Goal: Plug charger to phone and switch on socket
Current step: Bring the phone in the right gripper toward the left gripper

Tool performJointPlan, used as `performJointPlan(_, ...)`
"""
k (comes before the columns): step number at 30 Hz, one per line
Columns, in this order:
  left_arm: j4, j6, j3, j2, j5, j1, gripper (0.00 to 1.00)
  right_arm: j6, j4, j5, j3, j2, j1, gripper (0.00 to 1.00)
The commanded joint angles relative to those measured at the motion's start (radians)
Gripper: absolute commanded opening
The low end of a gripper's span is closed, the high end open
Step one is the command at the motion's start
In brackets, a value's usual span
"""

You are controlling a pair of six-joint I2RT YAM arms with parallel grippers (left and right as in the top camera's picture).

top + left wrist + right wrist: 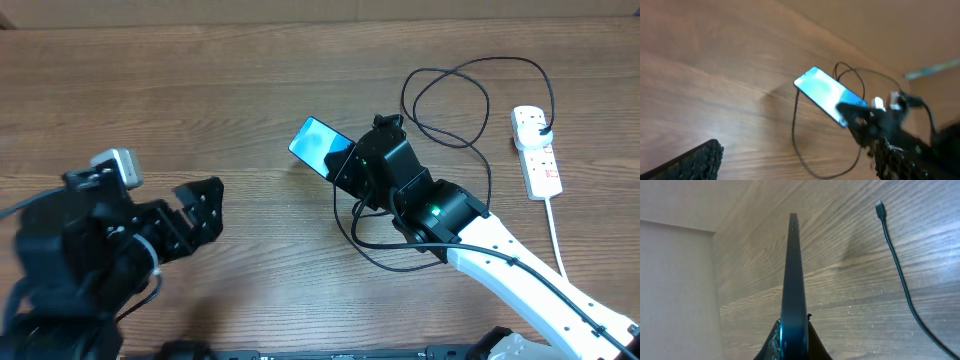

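Phone [318,145] 1, clamped in right gripper [354,166] | charger [880,210] 1 | socket [538,155] 1 | left gripper [208,212] agape

Wooden table [200,100]: black charger [896,262] looped over right side; white socket [537,150] near right edge.
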Motion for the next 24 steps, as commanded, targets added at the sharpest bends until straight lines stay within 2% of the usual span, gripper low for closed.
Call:
performJointPlan(1, 0.082, -0.196, -0.139, 0.003, 0.05, 0.0, 1.0, 0.042, 0.0, -0.014, 0.027, -0.039, 0.0, 0.04)
performJointPlan(5, 0.239, -0.317, -0.285, 0.039, 0.157, 0.0, 1.0, 0.085, -0.021, -0.014, 0.027, -0.039, 0.0, 0.04)
performJointPlan(9, 0.314, -0.428, -0.364, 0.104, 0.208, 0.0, 0.99, 0.09, -0.02, -0.014, 0.027, -0.038, 0.0, 0.04)
performJointPlan(18, 0.491, -0.484, -0.378, 0.295, 0.425, 0.0, 1.0, 0.161, -0.031, -0.014, 0.026, -0.038, -0.007, 0.04)
performJointPlan(21, 0.507, -0.547, -0.378, 0.346, 0.461, 0.0, 1.0, 0.19, -0.034, -0.018, 0.026, -0.038, -0.018, 0.04)
performJointPlan(24, 0.527, -0.553, -0.378, 0.391, 0.48, 0.0, 1.0, 0.213, -0.034, -0.018, 0.026, -0.034, -0.048, 0.04)
